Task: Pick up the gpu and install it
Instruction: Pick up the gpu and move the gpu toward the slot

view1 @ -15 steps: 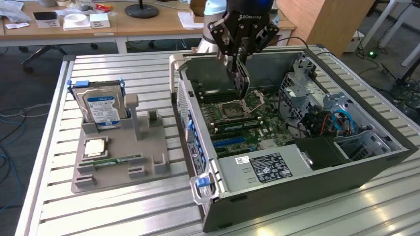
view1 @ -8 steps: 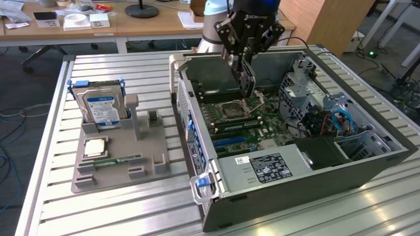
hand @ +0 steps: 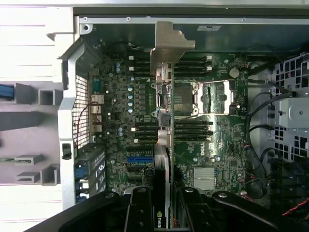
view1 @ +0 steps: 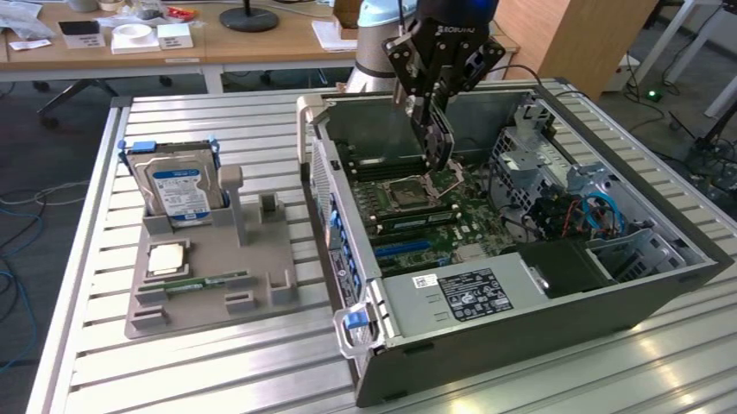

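Jaws closed narrowly on the gpu (view1: 436,138) is what we see: the card is pinched by one end and hangs upright from the arm, inside the open computer case (view1: 645,285). In the wrist view we look along the card edge-on (hand: 164,145), with its pale metal end bracket (hand: 169,46) at the end away from the jaws and a dark face with a small logo close to the grip. The card hangs over the motherboard (view1: 461,216), above the CPU socket (view1: 417,191) and the rows of memory slots beside it; we cannot tell whether its lower end touches the board. It does not sit in the blue expansion slot (hand: 140,159), which lies to one side of the card, nearer the case's perforated rear wall (hand: 82,111). A labelled power supply (view1: 461,293) fills the near corner of the case. On the exterior view's left, well apart from the case, a grey holder (view1: 219,293) rests on the slatted metal counter (view1: 173,379). A hard drive (view1: 179,194) with a blue label stands upright in it, a square processor chip (view1: 168,257) lies below that, and a narrow green RAM stick (view1: 207,282) stands on its long edge near the holder's front.
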Controlling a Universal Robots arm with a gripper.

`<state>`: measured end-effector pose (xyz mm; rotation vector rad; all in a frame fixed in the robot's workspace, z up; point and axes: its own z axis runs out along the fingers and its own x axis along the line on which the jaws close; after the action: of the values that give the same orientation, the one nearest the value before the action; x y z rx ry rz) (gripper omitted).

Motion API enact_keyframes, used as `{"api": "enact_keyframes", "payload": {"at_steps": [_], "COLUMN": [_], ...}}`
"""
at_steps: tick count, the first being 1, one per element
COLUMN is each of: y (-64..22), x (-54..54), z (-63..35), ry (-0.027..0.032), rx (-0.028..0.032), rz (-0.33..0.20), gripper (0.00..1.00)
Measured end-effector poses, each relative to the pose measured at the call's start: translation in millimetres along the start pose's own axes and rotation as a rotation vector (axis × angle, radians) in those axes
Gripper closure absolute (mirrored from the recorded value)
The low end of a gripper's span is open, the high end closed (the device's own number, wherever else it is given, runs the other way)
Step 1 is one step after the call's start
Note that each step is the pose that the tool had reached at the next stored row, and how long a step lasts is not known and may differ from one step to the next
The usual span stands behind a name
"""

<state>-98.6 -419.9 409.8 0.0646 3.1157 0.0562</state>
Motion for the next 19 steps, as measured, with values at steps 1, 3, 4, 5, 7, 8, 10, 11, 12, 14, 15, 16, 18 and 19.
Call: {"api": "enact_keyframes", "payload": {"at_steps": [1,3,4,5,7,8,10,11,12,14,15,16,18,19], "y": [0.0,0.0,0.0,0.0,0.0,0.0,0.0,0.0,0.0,0.1,0.2,0.2,0.3,0.3], "x": [-0.1,-0.1,-0.1,-0.1,-0.1,-0.1,-0.1,-0.1,-0.2,-1.6,-2.6,-3.6,-5.4,-6.4], "z": [0.0,0.0,0.0,0.0,0.0,0.0,0.0,0.0,0.0,0.0,0.1,0.1,0.1,0.1], "ry": [0.0,0.0001,0.0,0.0001,0.0,0.0001,0.0001,0.0,0.0,0.0001,0.0001,0.0001,0.0001,0.0001], "rx": [0.0,0.0001,0.0,0.0001,0.0001,0.0001,0.0,0.0,0.0001,0.0,0.0,0.0,0.0,0.0], "rz": [0.0,0.0,0.0,0.0,0.0,0.0,0.0,0.0,0.0,0.0,0.0,0.0,0.0,0.0], "gripper": [0.74,0.74,0.74,0.74,0.74,0.74,0.74,0.74,0.74,0.74,0.74,0.74,0.74,0.74]}}
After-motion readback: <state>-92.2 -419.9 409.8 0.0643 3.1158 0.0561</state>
